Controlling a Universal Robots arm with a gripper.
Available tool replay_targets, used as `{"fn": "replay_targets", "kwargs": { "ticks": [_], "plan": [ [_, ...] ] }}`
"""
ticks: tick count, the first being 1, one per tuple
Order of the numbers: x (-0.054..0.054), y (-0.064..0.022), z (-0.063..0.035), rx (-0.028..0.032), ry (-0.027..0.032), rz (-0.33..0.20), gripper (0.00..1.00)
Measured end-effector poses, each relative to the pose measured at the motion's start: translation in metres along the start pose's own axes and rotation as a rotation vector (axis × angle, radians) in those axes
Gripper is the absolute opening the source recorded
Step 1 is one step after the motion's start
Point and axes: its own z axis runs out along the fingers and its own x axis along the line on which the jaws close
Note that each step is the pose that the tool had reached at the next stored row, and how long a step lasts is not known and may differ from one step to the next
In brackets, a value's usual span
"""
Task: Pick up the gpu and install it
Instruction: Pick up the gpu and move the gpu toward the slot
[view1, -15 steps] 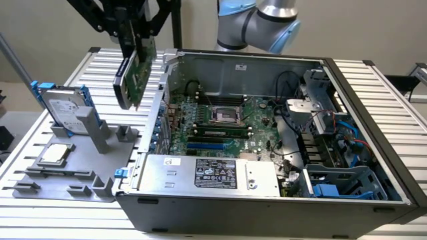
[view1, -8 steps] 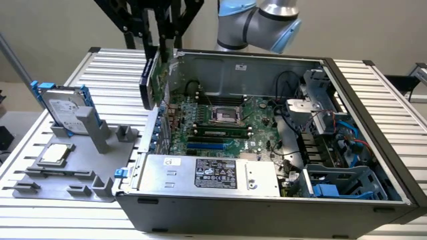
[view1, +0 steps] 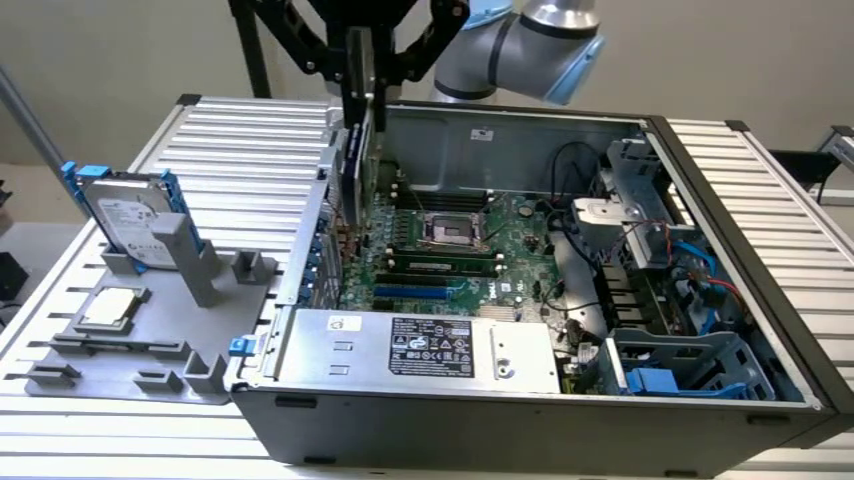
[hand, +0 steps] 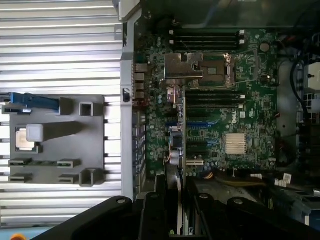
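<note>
A ribbed silver metal bench (view1: 240, 140) is carrying an open grey computer case (view1: 400, 430). The thin, flat gpu card (view1: 360, 120) is hanging upright and edge-on over the green motherboard (view1: 521, 240), just beside the case wall on the exterior view's left. The black hand (view1: 360, 75) is pinching the card's upper edge. Further left, a grey fixture (view1: 160, 350) is holding a silver hard drive (view1: 134, 215) and a small square CPU chip (view1: 114, 308).

Exterior view: soft, even light from overhead. The ribbed table (view1: 227, 140) is bright and bleaches toward white at the near edge. The silver power supply (view1: 400, 345) has a mild sheen. The front wall of the computer case (view1: 534, 440) falls dark.

Wrist view: dimmer. The motherboard (hand: 225, 115) is murky and the table slats glare in bands. My claw (hand: 178, 192) is a black silhouette, with a pale streak on the card (hand: 176, 145) pinched in it.
</note>
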Motion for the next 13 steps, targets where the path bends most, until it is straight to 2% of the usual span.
{"fn": "replay_targets", "kwargs": {
  "ticks": [13],
  "plan": [
    [-0.041,0.0209,0.0243,0.0018,-0.0001,-0.001,0.27]
  ]
}}
